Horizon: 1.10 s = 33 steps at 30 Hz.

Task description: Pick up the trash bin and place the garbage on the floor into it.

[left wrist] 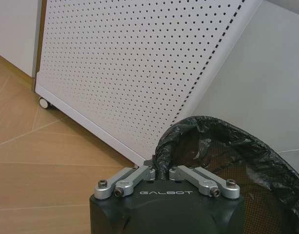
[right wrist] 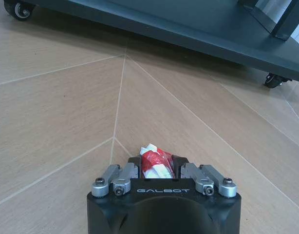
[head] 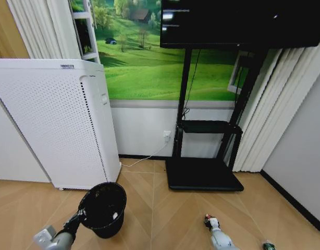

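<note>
the small round black mesh trash bin (head: 103, 208) stood on the wooden floor (head: 165, 208) just before the tall white perforated box unit (head: 56, 125). the black wheeled screen stand (head: 204, 174) stood to its right, against the wall. a small green-labelled bottle (head: 268, 245) lay far right.

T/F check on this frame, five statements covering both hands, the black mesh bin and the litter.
1. The left hand is shut on the rim of the small round black mesh trash bin. True.
2. The right hand is empty. False: it is shut on a crumpled red-and-white wrapper.
3. The bin stands next to the tall white perforated appliance. True.
4. A small green-labelled bottle lies inside the bin. False: it lies on the wooden floor, on the robot's right.
5. The right hand is above the bin. False: it is low over the floor near the black wheeled TV stand.
</note>
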### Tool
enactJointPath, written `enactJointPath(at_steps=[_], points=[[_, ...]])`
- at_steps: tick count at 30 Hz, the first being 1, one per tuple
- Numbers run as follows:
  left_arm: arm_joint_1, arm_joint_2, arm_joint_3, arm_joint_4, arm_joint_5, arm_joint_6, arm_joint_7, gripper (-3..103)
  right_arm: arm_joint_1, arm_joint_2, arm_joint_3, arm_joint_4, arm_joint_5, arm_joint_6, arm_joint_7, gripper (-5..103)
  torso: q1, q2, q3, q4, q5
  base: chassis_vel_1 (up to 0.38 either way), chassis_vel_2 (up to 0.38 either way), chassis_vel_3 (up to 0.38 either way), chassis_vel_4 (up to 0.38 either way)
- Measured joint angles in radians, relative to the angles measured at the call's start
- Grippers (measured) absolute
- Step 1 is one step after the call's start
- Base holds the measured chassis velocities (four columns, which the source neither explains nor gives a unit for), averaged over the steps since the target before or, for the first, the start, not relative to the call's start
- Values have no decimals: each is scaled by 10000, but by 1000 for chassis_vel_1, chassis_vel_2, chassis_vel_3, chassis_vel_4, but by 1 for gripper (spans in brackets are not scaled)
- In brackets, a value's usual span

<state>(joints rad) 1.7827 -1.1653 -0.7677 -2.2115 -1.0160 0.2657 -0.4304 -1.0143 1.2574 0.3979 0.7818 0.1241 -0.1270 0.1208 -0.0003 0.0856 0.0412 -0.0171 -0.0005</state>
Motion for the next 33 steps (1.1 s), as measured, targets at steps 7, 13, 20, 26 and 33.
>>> enactJointPath(at_steps=[7, 13, 20, 26, 33], points=[[-549, 427, 613, 411, 36, 1, -25, 7, -661, -372, 221, 1818, 500, 89, -405, 31, 4, -11, 11, -10, 44, 0, 0, 0, 0], [-1240, 883, 1491, 914, 119, 87, -19, 7, -2273, -1346, 470, 5954, 2049, 64, -602, 27, 3, -8, 4, -3, 19, 0, 0, 0, 0], [-1773, 1263, 2107, 1456, 176, 113, 470, 7, -3583, -1766, 288, 9923, 3268, -194, -401, 20, 3, -2, 1, 9, 3, 0, 0, 0, 0], [-2518, 1756, 3597, 2167, 800, -246, 1723, 7, -5036, -1562, -172, 12118, 2977, 376, -664, 20, 3, -1, 1, -5, 6, 0, 0, 0, 0], [-3037, 2002, 4957, 2759, 1435, -639, 3450, 7, -6189, -1601, -493, 12873, 1777, 1610, -1392, 20, 3, -1, 1, 5, 5, 0, 0, 0, 0]])
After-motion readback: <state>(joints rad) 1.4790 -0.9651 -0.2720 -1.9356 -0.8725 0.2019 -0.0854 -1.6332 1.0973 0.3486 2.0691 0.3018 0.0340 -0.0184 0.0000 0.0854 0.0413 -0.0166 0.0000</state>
